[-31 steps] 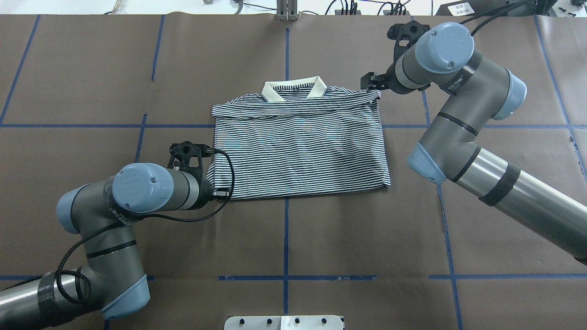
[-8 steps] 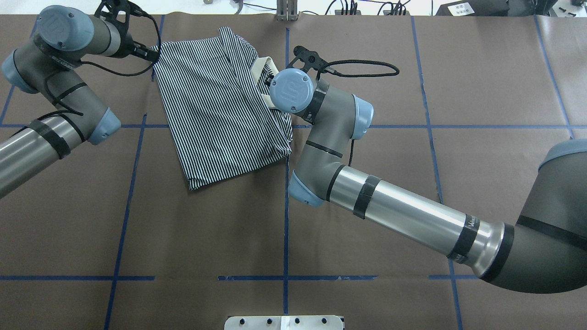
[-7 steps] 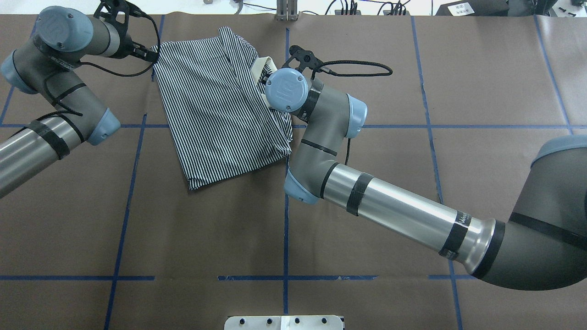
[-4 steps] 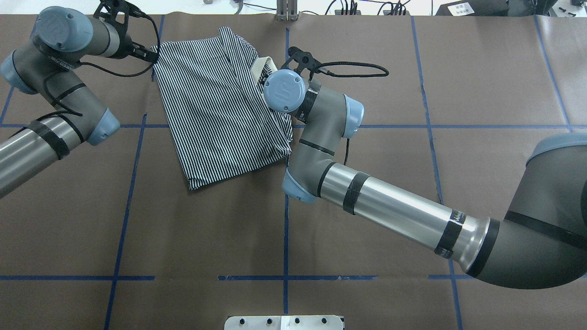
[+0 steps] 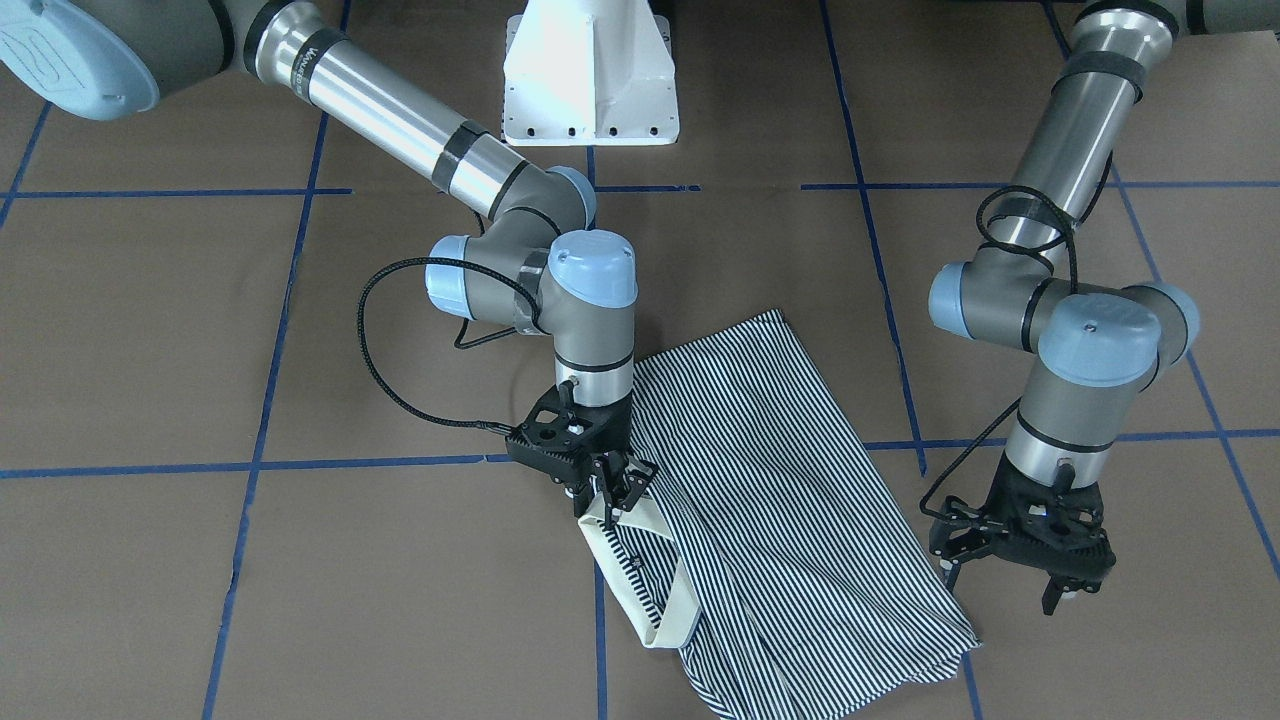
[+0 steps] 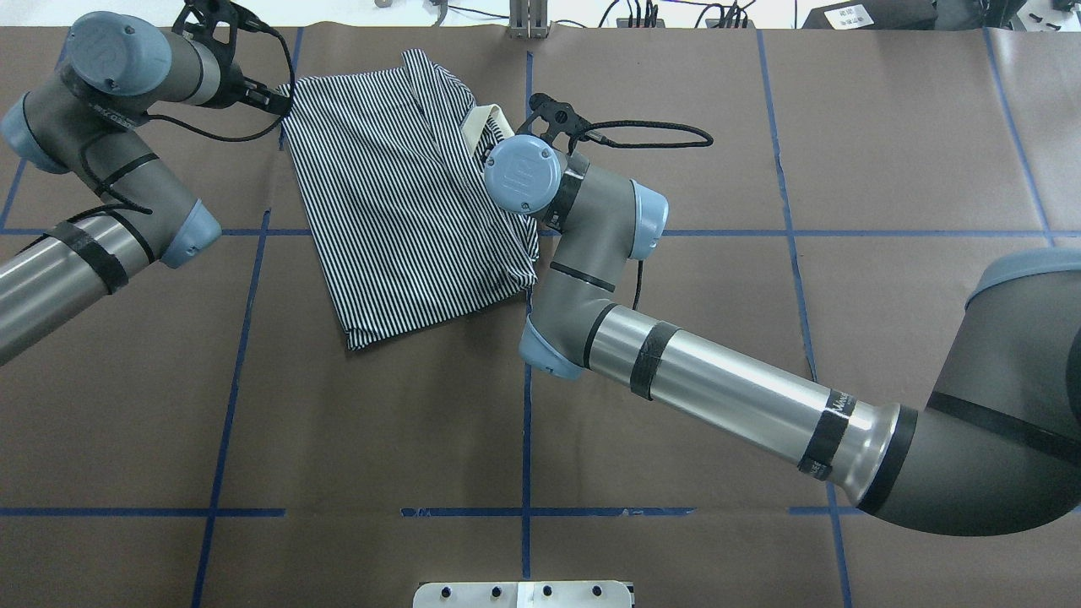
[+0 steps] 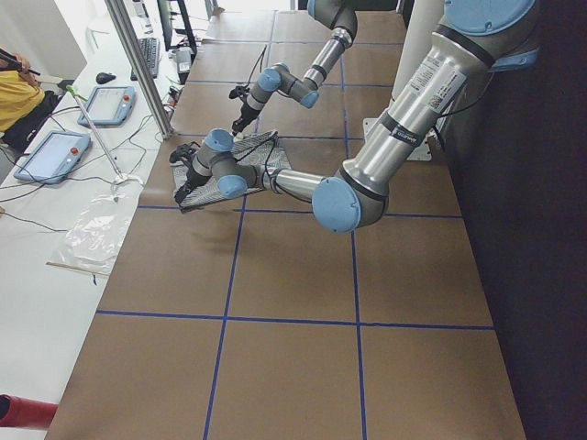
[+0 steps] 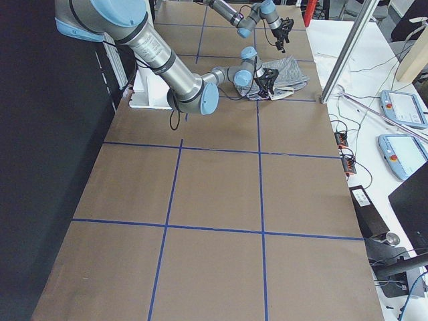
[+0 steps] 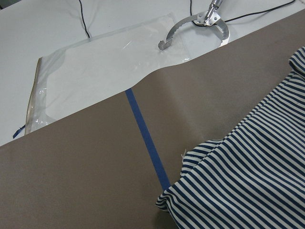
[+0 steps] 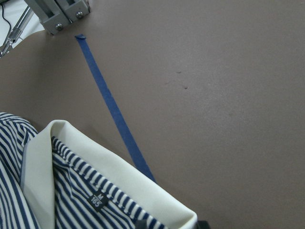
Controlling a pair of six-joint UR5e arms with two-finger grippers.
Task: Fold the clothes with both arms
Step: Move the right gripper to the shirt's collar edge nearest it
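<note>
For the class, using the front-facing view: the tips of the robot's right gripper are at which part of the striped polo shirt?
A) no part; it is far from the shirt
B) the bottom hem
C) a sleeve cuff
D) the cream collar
D: the right gripper points down with its tips at the end of the cream collar of the polo shirt, while the left gripper stands beside the shirt's opposite edge.

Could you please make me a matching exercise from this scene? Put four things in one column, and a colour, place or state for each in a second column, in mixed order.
Things:
1. collar
2. right gripper
3. left gripper
4. pedestal base

Descriptions:
a. white
b. open, beside the polo shirt corner
c. cream
d. closing on the collar

Pairs: 1-c, 2-d, 3-b, 4-a
</note>
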